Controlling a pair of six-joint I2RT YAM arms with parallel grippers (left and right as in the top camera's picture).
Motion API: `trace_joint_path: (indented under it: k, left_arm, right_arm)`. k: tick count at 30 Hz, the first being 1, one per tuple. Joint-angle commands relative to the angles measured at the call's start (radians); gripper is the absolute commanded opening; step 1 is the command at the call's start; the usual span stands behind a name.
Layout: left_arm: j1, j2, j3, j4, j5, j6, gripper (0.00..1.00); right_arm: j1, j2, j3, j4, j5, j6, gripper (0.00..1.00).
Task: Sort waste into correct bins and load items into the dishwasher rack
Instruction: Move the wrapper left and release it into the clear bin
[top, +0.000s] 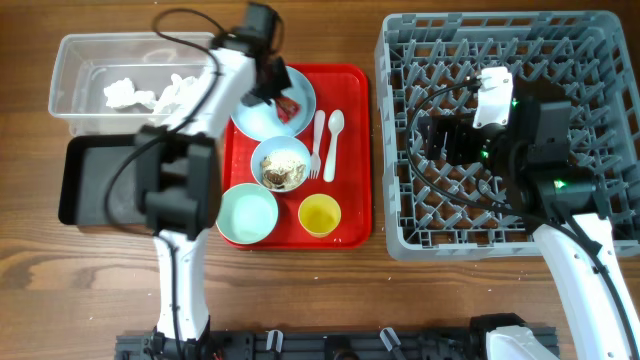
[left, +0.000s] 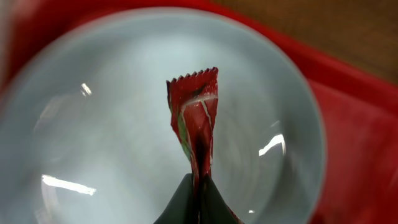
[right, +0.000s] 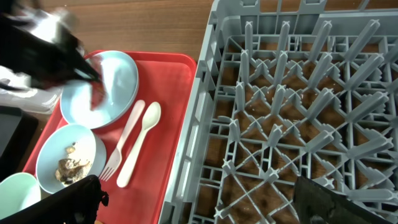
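Note:
My left gripper (left: 198, 186) is shut on the red snack wrapper (left: 194, 118), held just over the pale blue plate (left: 93, 124) at the back of the red tray; it also shows from overhead (top: 282, 100). The small blue bowl (top: 281, 163) holds brownish food scraps. The mint-green bowl (top: 247, 214), yellow cup (top: 320, 215), white fork (top: 317, 143) and spoon (top: 332, 143) lie on the tray. White tissue pieces (top: 140, 93) lie in the clear tub (top: 75, 62). The black tray (top: 80, 180) is below it. My right gripper (right: 199, 199) is open above the grey rack (top: 600, 60).
The red serving tray (top: 355, 150) sits between the bins on the left and the rack on the right. The left arm's body covers part of the black tray and the clear tub. Bare wood table lies along the front edge.

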Motion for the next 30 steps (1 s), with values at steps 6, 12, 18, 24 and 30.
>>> trace_joint_path:
  k: [6, 12, 18, 24, 30]
  left_arm:
    - [0.307, -0.34, 0.004, -0.122, -0.052, 0.024, 0.04]
    - [0.444, -0.196, -0.011, -0.146, -0.053, 0.024, 1.0]
    - [0.446, -0.225, -0.01, -0.161, 0.172, 0.097, 1.0]
    - [0.282, -0.323, -0.01, -0.222, 0.309, 0.103, 1.0]
    - [0.052, -0.321, -0.011, -0.252, 0.182, 0.103, 1.0]
  right_arm:
    - [0.0, 0.008, 0.02, 0.002, -0.018, 0.016, 1.0]
    - [0.0, 0.008, 0.02, 0.002, -0.018, 0.016, 1.0]
    - [0.0, 0.008, 0.02, 0.003, -0.018, 0.041, 1.0]
    - [0.0, 0.008, 0.02, 0.006, -0.018, 0.041, 0.99]
    - [0.0, 0.008, 0.02, 0.005, -0.018, 0.041, 1.0]
